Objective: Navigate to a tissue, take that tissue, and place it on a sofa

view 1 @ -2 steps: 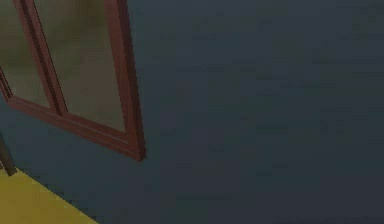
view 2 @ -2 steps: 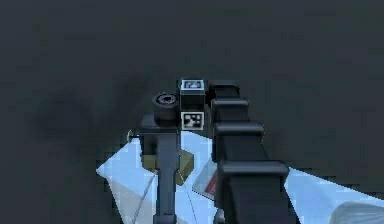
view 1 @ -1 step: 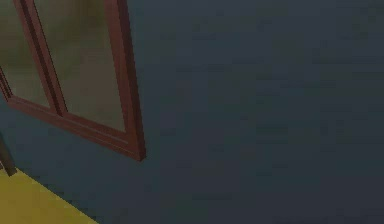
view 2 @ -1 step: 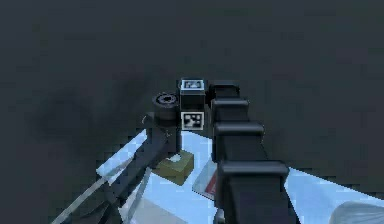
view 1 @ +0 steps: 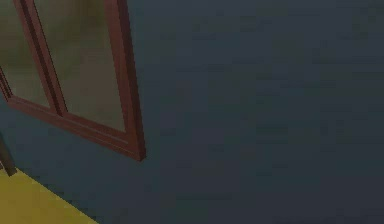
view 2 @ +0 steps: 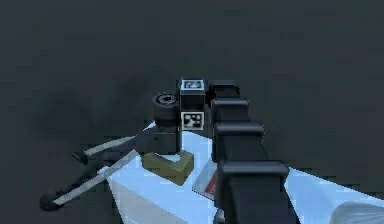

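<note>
- A tissue as such cannot be made out. A small tan box (view 2: 168, 165) is seen lying flat on a pale blue-white surface (view 2: 135, 192), near that surface's far corner.
- The jaws are seen just above and to the left of the tan box. Their dark body (view 2: 163, 105) stands above the box, and two thin fingers (view 2: 105, 149) slant down and leftward from it, past the edge of the pale surface.
- Whether the jaws have hold of anything cannot be told, nor how wide they stand. Whether they touch the tan box cannot be told either, since the box lies on the surface right by them.
- Two white squares with black marks (view 2: 192, 120) are seen just above and to the right of the tan box, at the far end of the arm.
- The arm (view 2: 245, 165), a dark stepped bar, is seen directly right of the tan box, rising from the bottom edge.
- A small red-and-white patch (view 2: 205, 185) is seen between the tan box and the arm, partly hidden by the arm. What it is cannot be told.
- Beyond the tan box only a dark wall (view 2: 80, 50) is seen.
- In the forward view a dark blue-grey wall (view 1: 260, 110) is seen close ahead, with a red-brown framed window (view 1: 75, 70) set in its upper left.
- A strip of yellow floor (view 1: 35, 200) is seen below the window, at the bottom left corner.
</note>
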{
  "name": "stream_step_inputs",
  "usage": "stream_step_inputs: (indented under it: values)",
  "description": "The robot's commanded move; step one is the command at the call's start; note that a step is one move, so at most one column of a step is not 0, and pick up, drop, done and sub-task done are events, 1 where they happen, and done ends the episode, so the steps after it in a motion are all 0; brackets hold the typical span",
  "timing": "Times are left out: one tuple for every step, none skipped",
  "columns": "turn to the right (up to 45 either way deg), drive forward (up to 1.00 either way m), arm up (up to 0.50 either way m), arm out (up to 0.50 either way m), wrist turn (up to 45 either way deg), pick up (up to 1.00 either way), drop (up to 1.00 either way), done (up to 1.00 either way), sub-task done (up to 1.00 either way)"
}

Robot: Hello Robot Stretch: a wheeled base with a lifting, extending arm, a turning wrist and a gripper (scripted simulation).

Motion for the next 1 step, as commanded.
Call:
stream_step_inputs:
  values:
    - [0.0, 0.00, 0.00, 0.00, 45.0, 0.00, 0.00, 0.00, 0.00]
